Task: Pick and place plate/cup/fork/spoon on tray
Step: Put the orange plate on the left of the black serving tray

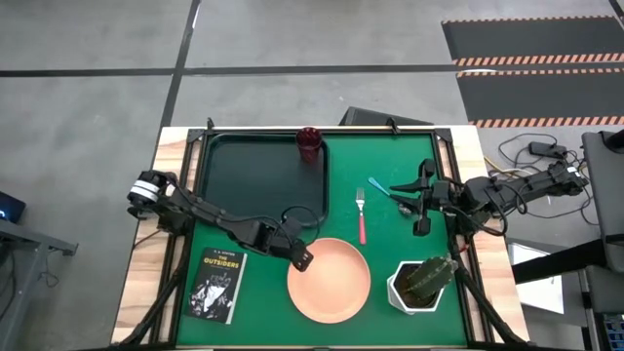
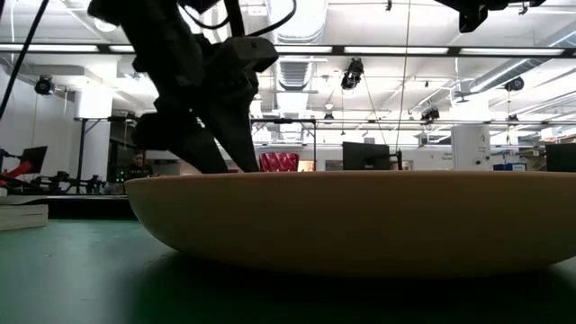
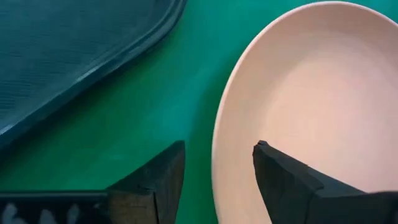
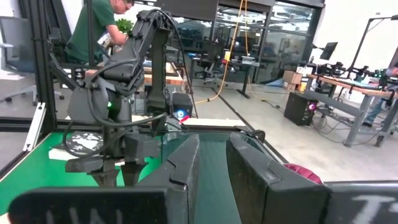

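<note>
Book [image 1: 217, 285] on green mat [image 1: 390, 244] w/ potted cactus [image 1: 422, 283].

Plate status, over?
Left gripper open, fingers straddling plate rim. Right gripper nearly closed, raised over the mat. Cup already on tray.

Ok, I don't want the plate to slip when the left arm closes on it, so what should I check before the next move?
1. Left gripper open: ok, gap between the fingers.
2. Fingers straddle the plate rim: ok, in the left wrist view one is over the mat, one over the plate.
3. Fingers low enough to bite: cannot tell.
4. Room on the tray: ok, only the cup stands at its far right corner.
5. Right gripper clear of the path: ok, it is over the mat's right side near the spoon and fork.
</note>
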### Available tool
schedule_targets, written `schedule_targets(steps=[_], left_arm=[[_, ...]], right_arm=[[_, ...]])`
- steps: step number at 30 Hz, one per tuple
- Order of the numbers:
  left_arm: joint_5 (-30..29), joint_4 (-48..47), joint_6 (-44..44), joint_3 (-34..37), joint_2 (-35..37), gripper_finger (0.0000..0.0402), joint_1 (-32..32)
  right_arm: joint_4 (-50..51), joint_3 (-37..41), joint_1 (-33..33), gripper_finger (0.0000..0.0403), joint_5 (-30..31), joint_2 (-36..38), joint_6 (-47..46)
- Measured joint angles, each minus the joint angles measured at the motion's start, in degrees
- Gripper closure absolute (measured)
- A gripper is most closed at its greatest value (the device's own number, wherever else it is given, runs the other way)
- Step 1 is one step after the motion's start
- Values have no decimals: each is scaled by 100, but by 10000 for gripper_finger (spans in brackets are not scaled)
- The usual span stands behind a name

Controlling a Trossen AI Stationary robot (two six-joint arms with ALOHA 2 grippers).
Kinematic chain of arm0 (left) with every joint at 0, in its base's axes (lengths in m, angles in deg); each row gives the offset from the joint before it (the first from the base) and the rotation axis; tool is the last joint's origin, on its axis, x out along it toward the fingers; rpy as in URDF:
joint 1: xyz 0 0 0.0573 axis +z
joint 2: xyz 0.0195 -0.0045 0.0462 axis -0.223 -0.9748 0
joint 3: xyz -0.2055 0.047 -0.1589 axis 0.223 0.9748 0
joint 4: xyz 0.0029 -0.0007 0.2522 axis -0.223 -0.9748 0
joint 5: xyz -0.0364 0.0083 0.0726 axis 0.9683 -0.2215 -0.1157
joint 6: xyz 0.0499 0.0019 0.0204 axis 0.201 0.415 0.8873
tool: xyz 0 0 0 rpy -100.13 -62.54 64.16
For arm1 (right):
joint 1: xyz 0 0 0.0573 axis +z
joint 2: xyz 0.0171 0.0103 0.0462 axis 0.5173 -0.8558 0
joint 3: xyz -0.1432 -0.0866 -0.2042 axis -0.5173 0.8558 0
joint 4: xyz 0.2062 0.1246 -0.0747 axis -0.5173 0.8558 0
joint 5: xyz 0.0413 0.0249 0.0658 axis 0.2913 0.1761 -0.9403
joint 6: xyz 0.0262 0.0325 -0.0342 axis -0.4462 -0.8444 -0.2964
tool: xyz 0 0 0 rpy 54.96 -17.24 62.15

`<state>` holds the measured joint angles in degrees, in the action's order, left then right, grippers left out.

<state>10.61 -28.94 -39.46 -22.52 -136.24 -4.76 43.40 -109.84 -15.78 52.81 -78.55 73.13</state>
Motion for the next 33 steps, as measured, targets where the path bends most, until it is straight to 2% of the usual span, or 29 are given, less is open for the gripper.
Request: schedule_targets(steps=[7, 14, 18, 26, 33], left_arm=[[11, 478, -6, 347, -9, 231, -16], [82, 749, 145, 348, -394, 241, -42], [129, 816, 152, 249, -530, 275, -63], [133, 761, 148, 256, -376, 388, -68], [126, 728, 150, 256, -276, 400, -66]], right_arm=[[0, 0, 0, 335, 0, 2, 0], [29, 3, 0, 335, 1, 0, -4], [65, 4, 0, 335, 4, 0, -15], [98, 4, 0, 335, 11, 0, -15], [125, 4, 0, 335, 17, 0, -15]])
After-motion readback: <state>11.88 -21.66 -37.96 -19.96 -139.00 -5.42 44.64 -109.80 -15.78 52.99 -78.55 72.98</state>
